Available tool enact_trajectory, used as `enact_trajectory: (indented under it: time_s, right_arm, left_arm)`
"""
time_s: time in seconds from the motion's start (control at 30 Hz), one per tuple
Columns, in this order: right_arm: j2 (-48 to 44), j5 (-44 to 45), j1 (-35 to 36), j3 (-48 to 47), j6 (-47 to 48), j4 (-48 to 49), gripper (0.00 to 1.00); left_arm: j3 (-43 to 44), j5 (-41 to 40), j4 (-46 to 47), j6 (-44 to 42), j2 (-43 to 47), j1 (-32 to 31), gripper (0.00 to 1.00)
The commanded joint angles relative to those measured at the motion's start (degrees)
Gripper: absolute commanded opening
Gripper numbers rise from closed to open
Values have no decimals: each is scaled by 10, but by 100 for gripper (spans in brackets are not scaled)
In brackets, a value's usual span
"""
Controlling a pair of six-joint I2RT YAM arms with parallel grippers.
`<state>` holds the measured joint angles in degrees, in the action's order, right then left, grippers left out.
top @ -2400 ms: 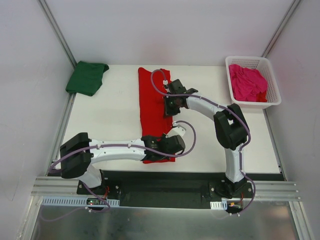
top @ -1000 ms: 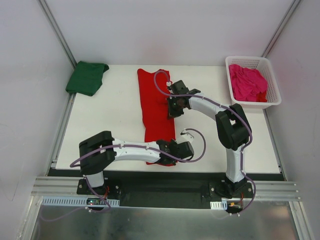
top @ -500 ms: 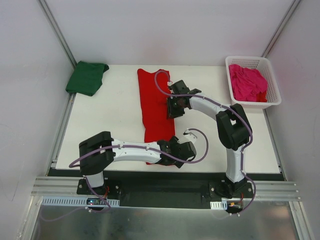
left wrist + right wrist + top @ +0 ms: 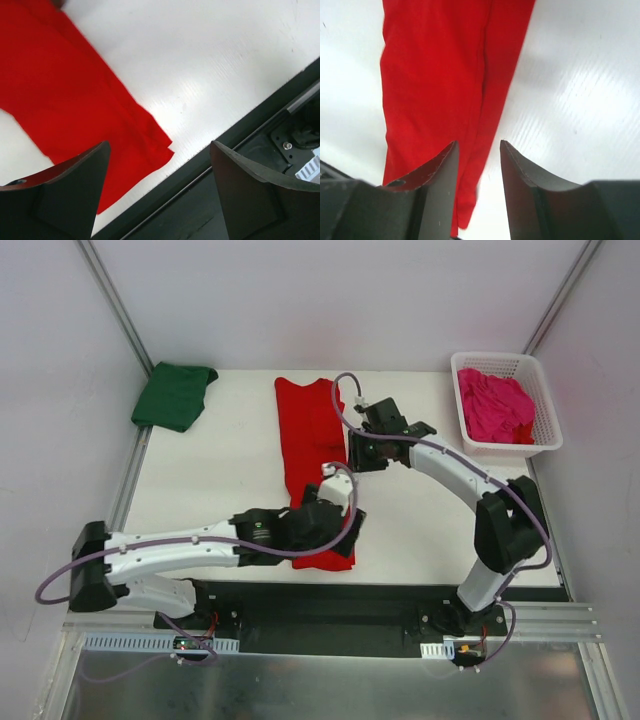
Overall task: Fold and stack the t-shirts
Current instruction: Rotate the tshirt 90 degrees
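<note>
Cloth this soft and light will likely sag, crease and drag on the table [image 4: 220,490], so the red shirt [image 4: 310,440] probably wants a pinch through all its layers at both corners of one end. It lies as a long narrow strip down the table's middle. The green shirt [image 4: 173,395] sits folded at the far left, and the pink shirt [image 4: 495,405] is bunched in the basket [image 4: 500,357]. The left gripper [image 4: 160,150] hangs over the strip's near end, jaws wide apart and empty. The right gripper [image 4: 478,145] is over its far right edge, jaws partly apart, gripping nothing.

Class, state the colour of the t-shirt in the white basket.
The t-shirt is magenta pink, best seen in the top external view.
</note>
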<state>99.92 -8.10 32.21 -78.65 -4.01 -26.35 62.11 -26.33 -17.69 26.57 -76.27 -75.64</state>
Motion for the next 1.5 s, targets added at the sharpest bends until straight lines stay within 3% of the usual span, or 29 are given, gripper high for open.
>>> enact_trajectory:
  time_s: [0.0, 0.23, 0.33, 0.4, 0.47, 0.5, 0.53, 0.67, 1.0, 1.23, 1.47]
  right_arm:
    - [-80, 0, 3, 73, -13, -4, 42]
    - [-168, 10, 45, 157, -42, -6, 42]
    - [-183, 22, 84, 174, -56, -11, 33]
    - [-189, 38, 107, 181, -63, -10, 17]
    - [-191, 46, 117, 191, -73, 0, 2]
    - [-191, 45, 117, 193, -77, 2, 2]
    - [-190, 44, 118, 195, -79, 8, 2]
    - [-176, 46, 117, 197, -84, 21, 1]
    - [-38, 12, 98, 61, -29, 24, 2]
    - [64, -54, 52, -26, -28, 44, 2]
    - [105, -83, 24, -69, -25, 44, 2]
  left_arm:
    - [-100, -22, -15, 80, 82, 38, 81]
    - [-188, -14, -17, 146, 142, 45, 80]
    - [-201, -12, -16, 162, 128, 46, 77]
    - [-209, -14, -10, 170, 119, 46, 72]
    - [-213, -15, 4, 170, 105, 46, 56]
    - [-218, -17, 9, 171, 102, 46, 48]
    - [-219, -22, 14, 170, 94, 46, 31]
    - [-233, -23, 57, 165, 66, 46, 11]
    - [-239, -7, 127, 161, -19, 46, 6]
    - [-261, 7, 130, 179, -27, 46, 5]
    - [-299, 24, 129, 199, -29, 46, 4]
